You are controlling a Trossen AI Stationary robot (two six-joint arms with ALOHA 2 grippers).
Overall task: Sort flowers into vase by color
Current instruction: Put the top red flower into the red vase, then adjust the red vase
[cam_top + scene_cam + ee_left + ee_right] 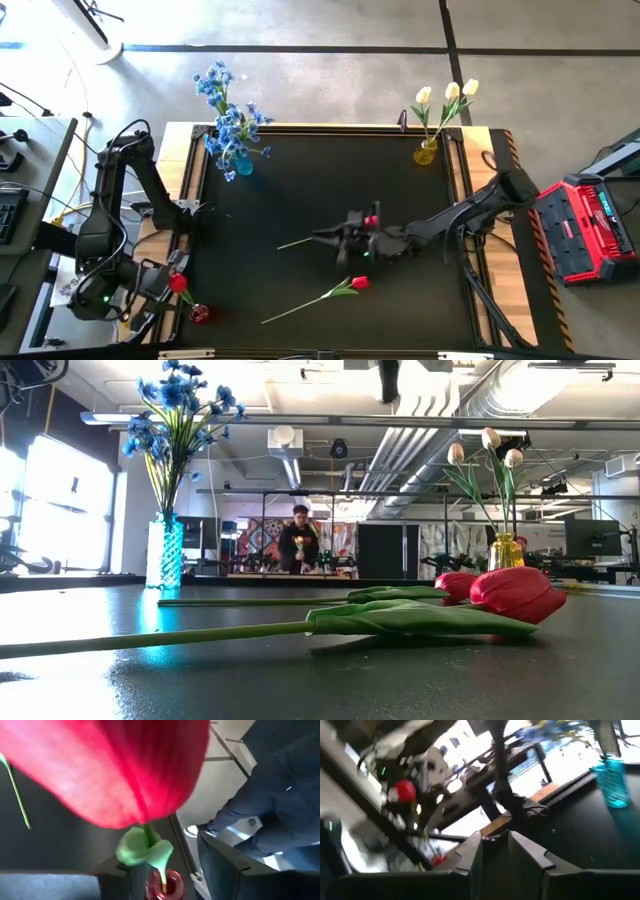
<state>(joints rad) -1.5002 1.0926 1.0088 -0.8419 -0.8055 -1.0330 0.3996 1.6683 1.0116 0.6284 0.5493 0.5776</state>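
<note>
The left gripper (160,285) is at the near left corner of the desk (300,180), fingers open on either side of the stem of a red tulip (178,283) that stands over the small red vase (200,314). In the left wrist view that tulip's bloom (120,765) fills most of the picture, its green stem running down into the mouth of the red vase (165,887) directly below; whether the stem tip touches the vase bottom cannot be told.

The right gripper (335,238) reaches over the middle of the desk, just above a second red tulip (372,221) whose stem stretches toward the left across the black surface. Its fingers (470,855) show a narrow gap between them in the right wrist view and grasp nothing, so they are released.

A third red tulip (358,283) lies flat on the desk nearer the front edge, its stem pointing toward the front left. In the low view both lying tulips show, this one (515,593) nearer the camera and the other (455,584) behind it.

The blue blossom sprays (228,115) stand in a turquoise vase (243,163) at the far left corner. The cream-yellow tulips (447,95) stand in a yellow vase (425,153) at the far right corner. A red case (590,225) sits on the floor to the right of the desk. A person (299,540) stands far back in the room.
</note>
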